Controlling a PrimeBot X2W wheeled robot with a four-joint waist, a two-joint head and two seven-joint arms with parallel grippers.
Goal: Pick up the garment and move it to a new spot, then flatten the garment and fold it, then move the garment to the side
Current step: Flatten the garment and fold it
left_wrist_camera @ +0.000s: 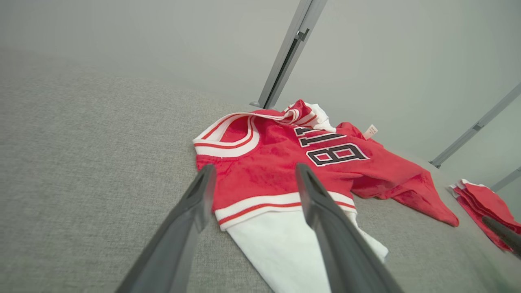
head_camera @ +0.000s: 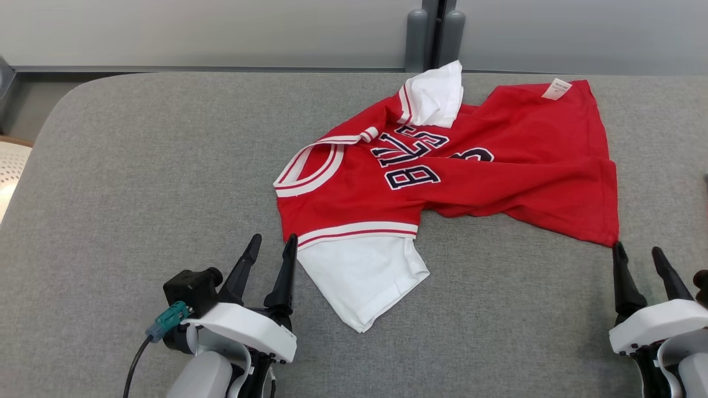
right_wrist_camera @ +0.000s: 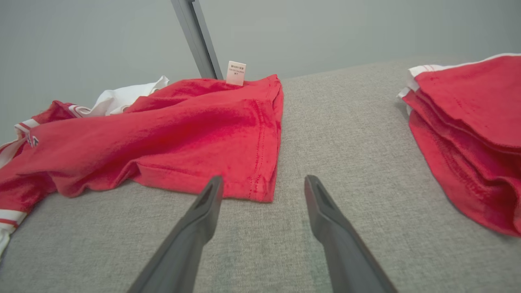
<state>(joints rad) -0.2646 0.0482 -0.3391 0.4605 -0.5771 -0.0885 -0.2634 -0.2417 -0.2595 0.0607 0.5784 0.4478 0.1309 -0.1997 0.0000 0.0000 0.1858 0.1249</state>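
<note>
Plainly, left claw (head_camera: 272,239) and right claw (head_camera: 636,249) gape — empty.

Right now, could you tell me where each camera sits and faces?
Head view: on the head, looking down at the jersey on the grey table; left gripper and right gripper show, open.
Left wrist view: low, facing the white sleeve between its own fingers.
Right wrist view: low, facing the red hem between its own fingers.
Both wrist views share the folded stack.

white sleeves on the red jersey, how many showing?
2. One white sleeve lies nearest the robot, beside the left pincer; the other sleeve is bunched at the far edge of the jersey. None seems hidden.
</note>
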